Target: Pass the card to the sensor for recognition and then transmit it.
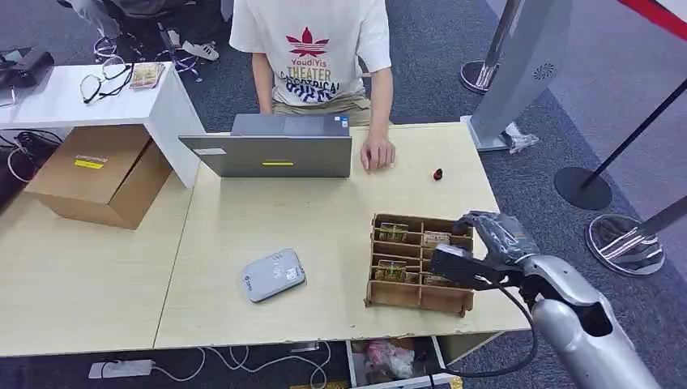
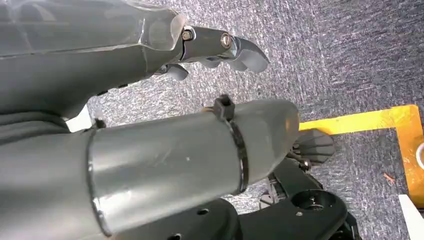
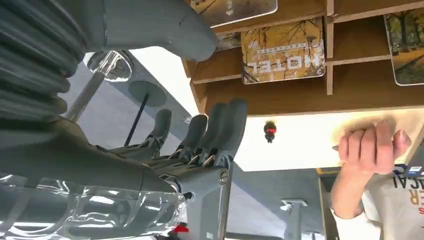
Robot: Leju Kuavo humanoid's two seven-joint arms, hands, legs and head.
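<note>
Right hand at the card rack
Right hand (image 1: 484,243), fingers apart and empty, hovers over the wooden rack (image 1: 421,296) of hotel cards (image 3: 282,50) (left hand (image 2: 220,47) open, empty).

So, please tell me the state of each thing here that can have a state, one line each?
right hand: open, fingers apart, over the card box, holding nothing.
left hand: hanging over carpet, fingers open, empty.
card box: on the table, cards lying in compartments.
laptop: open, facing the person.
sensor: flat on table, nothing on it.
</note>
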